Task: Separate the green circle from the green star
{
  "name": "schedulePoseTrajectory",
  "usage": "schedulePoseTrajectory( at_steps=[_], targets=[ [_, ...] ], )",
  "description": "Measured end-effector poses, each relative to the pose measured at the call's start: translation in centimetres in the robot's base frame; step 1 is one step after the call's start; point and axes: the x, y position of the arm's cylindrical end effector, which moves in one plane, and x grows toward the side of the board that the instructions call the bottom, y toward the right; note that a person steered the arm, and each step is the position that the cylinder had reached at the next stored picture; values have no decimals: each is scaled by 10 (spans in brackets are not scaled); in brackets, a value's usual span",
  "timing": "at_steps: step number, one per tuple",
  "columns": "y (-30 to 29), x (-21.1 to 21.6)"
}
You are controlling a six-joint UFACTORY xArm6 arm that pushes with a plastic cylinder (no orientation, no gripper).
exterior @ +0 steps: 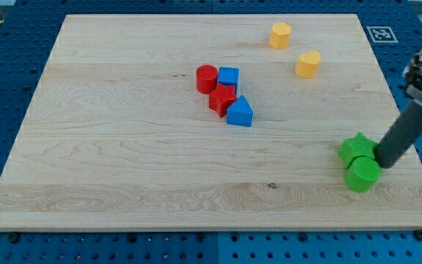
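Note:
The green star [356, 147] and the green circle [362, 174] sit touching each other near the board's lower right corner, the star above the circle. My tip [382, 162] rests on the board just to the right of both, at the seam between them, touching or nearly touching them. The dark rod rises from it toward the view's upper right.
A red circle [206, 78], a blue cube [228, 77], a red star [222, 99] and a blue triangle [239, 111] cluster at the board's middle. Two yellow blocks [280, 34] [308, 64] lie at the upper right. The board's right edge [409, 161] is close to my tip.

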Motion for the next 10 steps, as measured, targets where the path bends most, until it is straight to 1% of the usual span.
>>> schedulePoseTrajectory(
  at_steps=[1,2,3,4,6,7,9,10],
  targets=[
    [-35,-1],
    [-40,0],
    [-16,13],
    [-7,28],
    [4,40],
    [19,57],
    [16,63],
    [-5,64]
  ],
)
